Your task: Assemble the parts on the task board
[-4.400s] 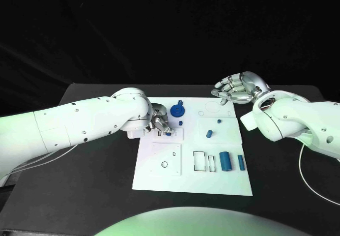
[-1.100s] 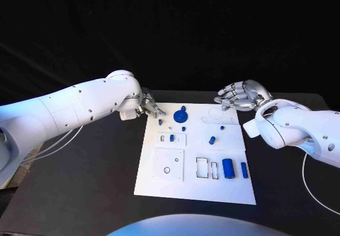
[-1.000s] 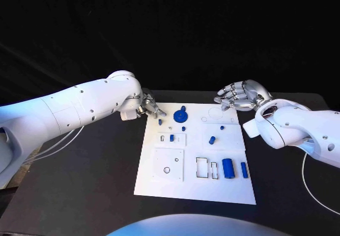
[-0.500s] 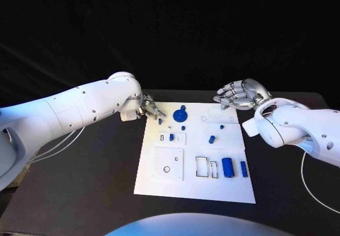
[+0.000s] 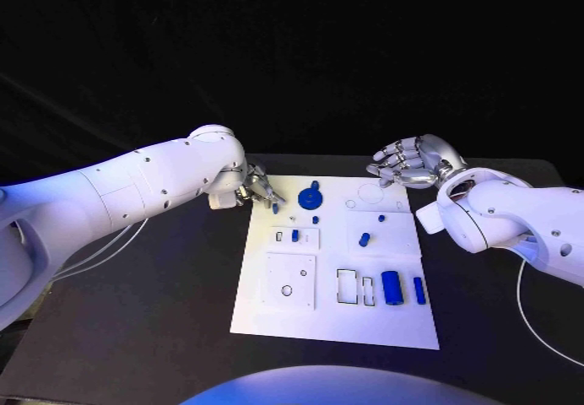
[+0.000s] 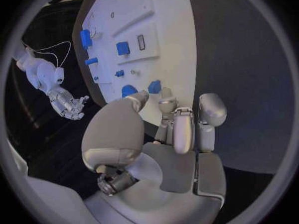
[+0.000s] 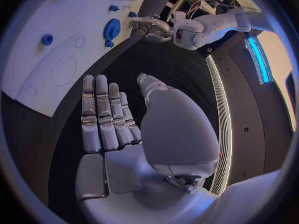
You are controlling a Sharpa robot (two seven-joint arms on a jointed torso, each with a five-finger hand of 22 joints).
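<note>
The white task board point(image 5: 335, 316) lies in the middle of the black table. My left hand point(image 5: 259, 191) hovers at its far left corner, fingers point(image 6: 166, 98) slightly curled, tips right beside a small blue part point(image 6: 154, 86); I cannot tell if they touch it. A blue gear point(image 5: 309, 200) stands just past it. My right hand point(image 5: 408, 162) floats above the far right corner, fingers point(image 7: 102, 112) stretched out with nothing in them. Small blue parts point(image 5: 361, 240) sit mid-board; a thick blue cylinder point(image 5: 391, 287) and a slim one point(image 5: 419, 290) lie near the right edge.
A square plate with a round hole point(image 5: 289, 283) and two outlined rectangular slots point(image 5: 347, 285) are on the near half of the board. Bare black table point(image 5: 146, 321) stretches to both sides of the board.
My left hand has left the small slotted plate on the board's left side, where a blue part now stands, and moved to the far left corner. The right hand has barely moved.
</note>
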